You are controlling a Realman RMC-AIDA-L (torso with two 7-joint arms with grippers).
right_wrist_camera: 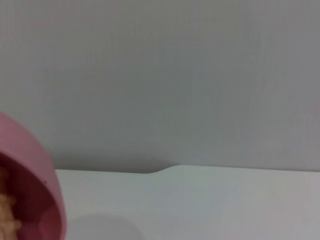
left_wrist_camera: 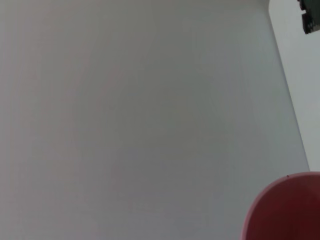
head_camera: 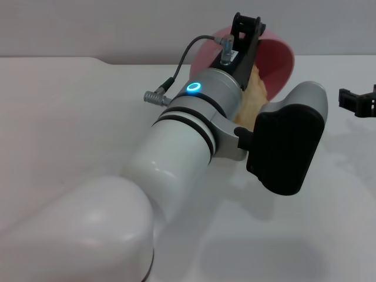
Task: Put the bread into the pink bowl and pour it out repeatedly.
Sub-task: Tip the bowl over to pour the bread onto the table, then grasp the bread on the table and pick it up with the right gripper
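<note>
The pink bowl is held tilted at the far middle of the counter by the left end effector, which is clenched on its rim, and the bread is seen at the bowl's lowered mouth, partly hidden by the arm. If the tilt is made too fast, the bread could be thrown far and roll toward the counter's edge (or the smooth rim could slip from the grip). The right end effector is parked at the right; whether it is released cannot be told.
</note>
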